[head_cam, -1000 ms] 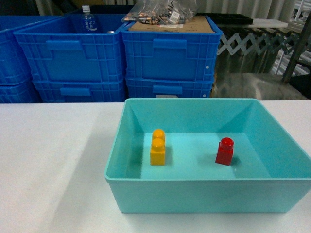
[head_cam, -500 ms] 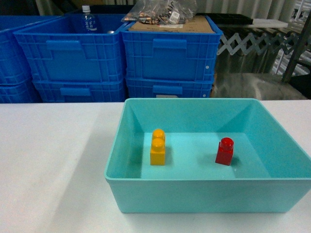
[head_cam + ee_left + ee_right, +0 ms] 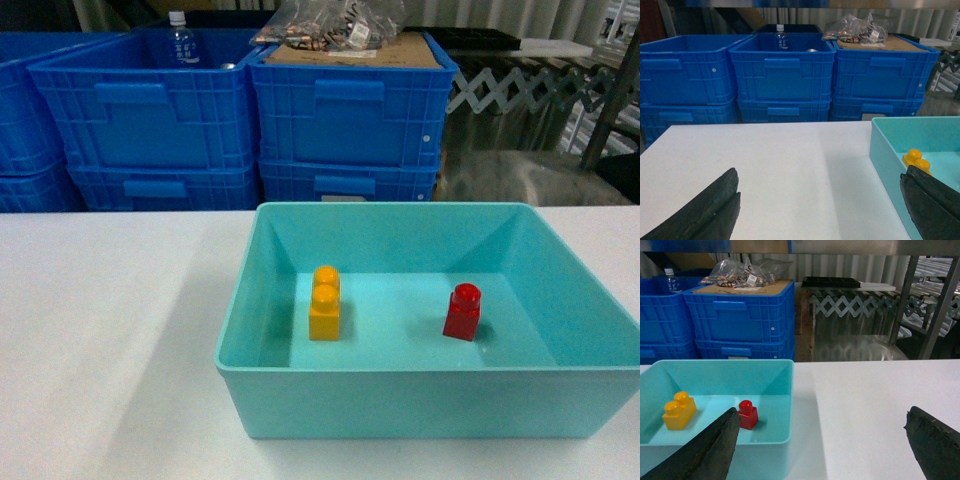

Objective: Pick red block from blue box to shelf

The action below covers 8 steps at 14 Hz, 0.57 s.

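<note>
The red block (image 3: 463, 312) stands upright on the floor of the blue box (image 3: 420, 405), right of centre, and shows again in the right wrist view (image 3: 747, 414). My right gripper (image 3: 823, 411) hangs open over the white table just right of the box, its left finger in line with the block. The left gripper (image 3: 821, 172) is open over the table left of the box wall (image 3: 885, 160). Neither gripper shows in the head view. A steel rail of the shelf (image 3: 850, 246) crosses the top of the right wrist view.
An orange-yellow two-stud brick (image 3: 324, 304) stands left of centre in the box. Dark blue crates (image 3: 350, 120) are stacked behind the white table (image 3: 110, 330), with a bottle (image 3: 180, 40) and a plastic bag (image 3: 330, 22) on top. A lattice barrier (image 3: 855, 305) stands behind.
</note>
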{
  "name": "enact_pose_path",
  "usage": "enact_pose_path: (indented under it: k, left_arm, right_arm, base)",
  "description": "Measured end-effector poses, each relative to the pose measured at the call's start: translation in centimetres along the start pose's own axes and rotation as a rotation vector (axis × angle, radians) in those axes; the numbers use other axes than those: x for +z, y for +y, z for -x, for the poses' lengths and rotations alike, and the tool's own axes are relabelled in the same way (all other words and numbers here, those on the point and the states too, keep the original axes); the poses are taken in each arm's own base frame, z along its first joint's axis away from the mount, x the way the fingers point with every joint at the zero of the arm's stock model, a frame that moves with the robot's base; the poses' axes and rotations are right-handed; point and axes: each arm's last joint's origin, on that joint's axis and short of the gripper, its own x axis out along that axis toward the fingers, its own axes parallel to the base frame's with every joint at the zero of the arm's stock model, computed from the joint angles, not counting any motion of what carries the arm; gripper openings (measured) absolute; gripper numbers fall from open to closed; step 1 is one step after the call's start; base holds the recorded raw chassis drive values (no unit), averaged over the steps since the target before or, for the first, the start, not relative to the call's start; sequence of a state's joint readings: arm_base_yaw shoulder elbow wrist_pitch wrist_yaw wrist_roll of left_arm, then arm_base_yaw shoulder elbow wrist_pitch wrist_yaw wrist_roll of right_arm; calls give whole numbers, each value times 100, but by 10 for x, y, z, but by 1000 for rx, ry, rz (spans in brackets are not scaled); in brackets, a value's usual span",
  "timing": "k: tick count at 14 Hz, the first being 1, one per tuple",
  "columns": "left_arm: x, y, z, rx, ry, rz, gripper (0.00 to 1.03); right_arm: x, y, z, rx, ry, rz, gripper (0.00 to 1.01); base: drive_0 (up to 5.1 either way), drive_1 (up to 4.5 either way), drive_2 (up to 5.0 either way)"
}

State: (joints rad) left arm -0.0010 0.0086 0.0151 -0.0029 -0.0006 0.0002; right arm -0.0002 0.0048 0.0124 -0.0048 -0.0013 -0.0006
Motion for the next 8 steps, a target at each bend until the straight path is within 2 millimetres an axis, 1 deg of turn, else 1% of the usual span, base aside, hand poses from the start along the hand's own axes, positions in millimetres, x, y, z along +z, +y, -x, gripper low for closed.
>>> enact_pose_path:
  k: [8]
  left_arm:
    - [0, 0, 0, 0, 0, 0, 98]
  right_arm:
    - [0, 0, 0, 0, 0, 0, 98]
  base:
    - [0, 0, 0]
